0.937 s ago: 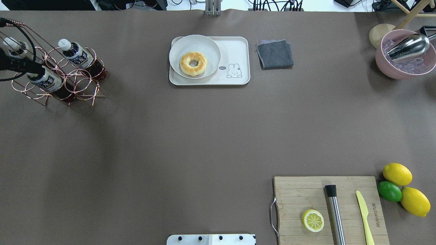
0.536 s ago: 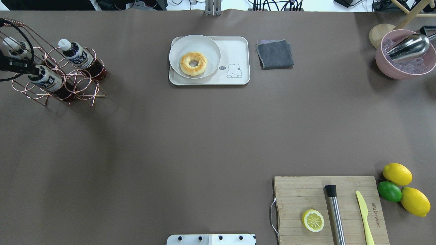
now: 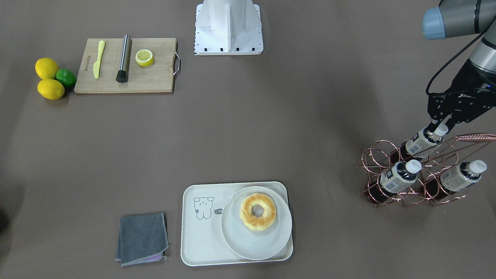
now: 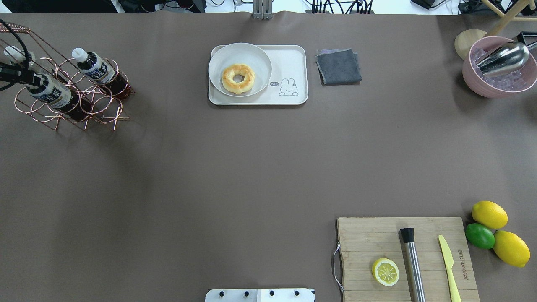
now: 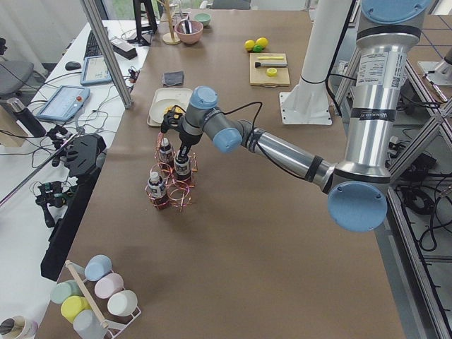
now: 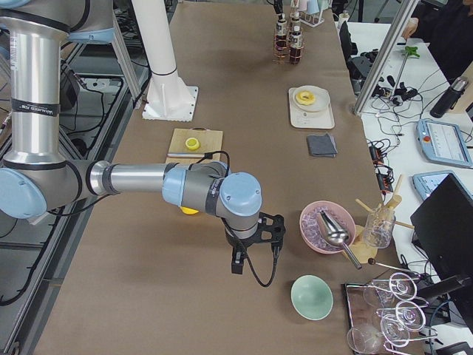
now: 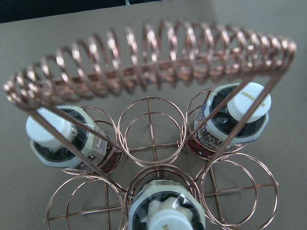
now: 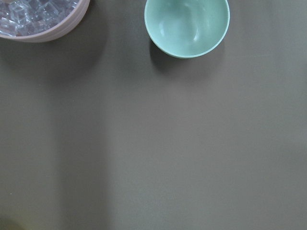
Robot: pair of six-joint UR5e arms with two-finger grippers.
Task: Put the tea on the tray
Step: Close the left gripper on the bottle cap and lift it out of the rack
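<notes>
Small clear plastic tea bottle, white-capped with dark liquid, sits upright in a ring of the copper wire rack on the brown desk. The left claw is clamped on its cap. The cream-white rectangular tray lies well apart from the rack. The right claw is far from the rack; it is open.

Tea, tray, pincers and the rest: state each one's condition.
tea, capped, in the wire rack
left pincer, shut on the tea's cap
right pincer, open
tray, holds plate with doughnut, no tea
lemon half, cut face up
</notes>
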